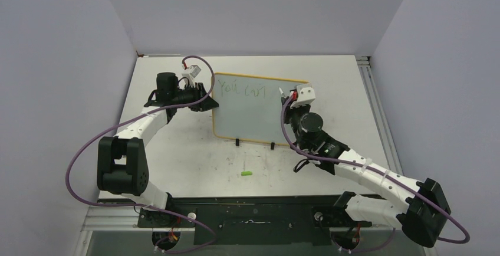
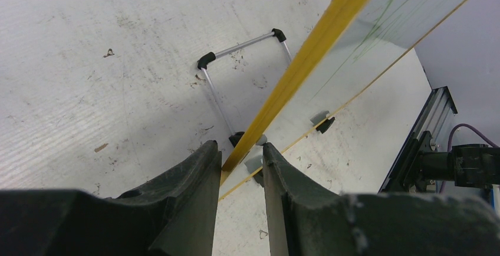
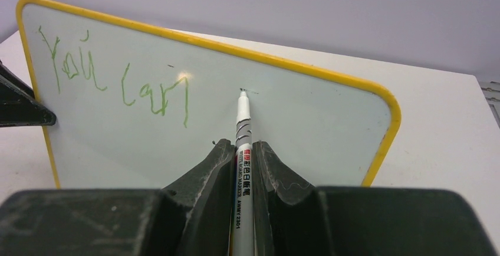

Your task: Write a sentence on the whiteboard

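The whiteboard (image 1: pixel 247 117) stands propped up at the middle of the table, its yellow frame clear in the right wrist view (image 3: pixel 295 132). Green words of the sentence (image 3: pixel 118 79) read "You can" along the top left, and show faintly from above (image 1: pixel 242 89). My left gripper (image 1: pixel 206 99) is shut on the board's left frame edge (image 2: pixel 306 55), with its fingertips (image 2: pixel 240 148) either side of it. My right gripper (image 3: pixel 239 145) is shut on a white marker (image 3: pixel 243 120). The marker's tip touches the board just right of "can". From above, the right gripper (image 1: pixel 289 98) is at the board's upper right.
A small green marker cap (image 1: pixel 246 174) lies on the table in front of the board. The board's wire stand (image 2: pixel 244 46) and black clip feet (image 2: pixel 324 125) rest on the table. A metal rail (image 1: pixel 368 85) runs along the table's right edge. Walls close in on three sides.
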